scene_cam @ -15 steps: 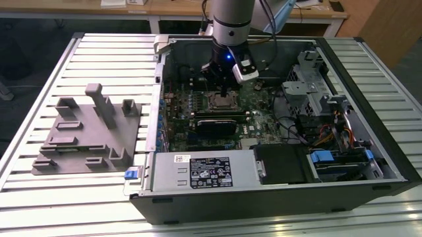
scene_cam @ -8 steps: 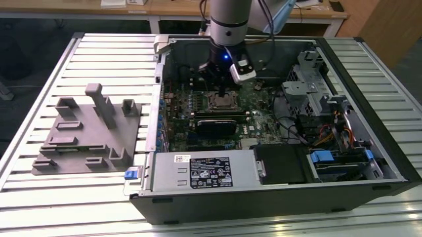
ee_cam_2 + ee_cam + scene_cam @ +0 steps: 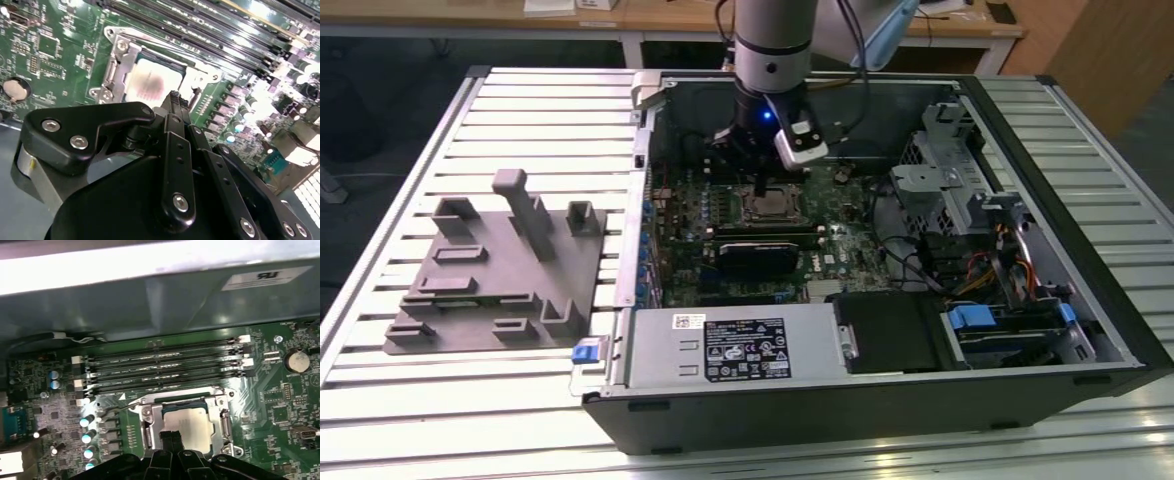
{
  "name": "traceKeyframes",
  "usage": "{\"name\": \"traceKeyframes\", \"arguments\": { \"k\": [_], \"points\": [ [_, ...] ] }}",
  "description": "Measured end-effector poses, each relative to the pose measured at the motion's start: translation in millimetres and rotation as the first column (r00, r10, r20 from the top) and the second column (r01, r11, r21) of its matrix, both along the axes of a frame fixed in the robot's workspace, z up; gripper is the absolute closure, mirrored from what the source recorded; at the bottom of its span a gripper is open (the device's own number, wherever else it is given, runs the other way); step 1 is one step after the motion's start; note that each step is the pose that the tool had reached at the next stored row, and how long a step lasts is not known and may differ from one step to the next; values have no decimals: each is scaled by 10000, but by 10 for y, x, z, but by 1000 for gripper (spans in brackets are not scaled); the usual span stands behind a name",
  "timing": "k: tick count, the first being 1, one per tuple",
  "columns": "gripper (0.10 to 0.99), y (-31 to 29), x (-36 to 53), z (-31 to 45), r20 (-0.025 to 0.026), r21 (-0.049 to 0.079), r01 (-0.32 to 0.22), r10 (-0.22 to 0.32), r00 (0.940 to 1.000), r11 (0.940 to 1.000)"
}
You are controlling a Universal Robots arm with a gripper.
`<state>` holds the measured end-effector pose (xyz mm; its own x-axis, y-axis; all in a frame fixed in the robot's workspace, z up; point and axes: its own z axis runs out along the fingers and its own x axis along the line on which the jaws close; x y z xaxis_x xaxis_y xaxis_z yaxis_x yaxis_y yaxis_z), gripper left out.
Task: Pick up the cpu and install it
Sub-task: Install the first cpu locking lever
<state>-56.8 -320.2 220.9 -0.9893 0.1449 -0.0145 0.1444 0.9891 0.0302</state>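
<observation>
The cpu (image 3: 192, 426) is seen lying flat inside the metal socket frame (image 3: 223, 421) on the green motherboard (image 3: 280, 410), its silver-grey top enclosed by the frame on all sides. The tool (image 3: 172, 435) is held directly above the socket frame, over one edge of the cpu. Its two black fingers (image 3: 172, 107) are seen narrowly together, with no gap visible and nothing gripped between them. Whether the fingertips touch the cpu cannot be told. A row of long memory slots (image 3: 165, 371) is found just beside the socket frame, and a round coin battery (image 3: 296, 360) is placed farther from it. In the exterior view, a grey plastic fixture (image 3: 494, 265) is set on the slatted surface (image 3: 400, 420). It lies well apart from the socket frame, outside the open computer case (image 3: 881, 400), towards the exterior view's left.
</observation>
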Motion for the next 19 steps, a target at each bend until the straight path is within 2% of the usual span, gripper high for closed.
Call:
{"name": "traceKeyframes", "arguments": {
  "k": [13, 19],
  "points": [
    [980, 0, -251, 0, 1, 5, 0, 0, 10000, 10000],
    [980, 0, -262, 48, 3, 5, 0, 0, 10000, 10000]
  ]
}}
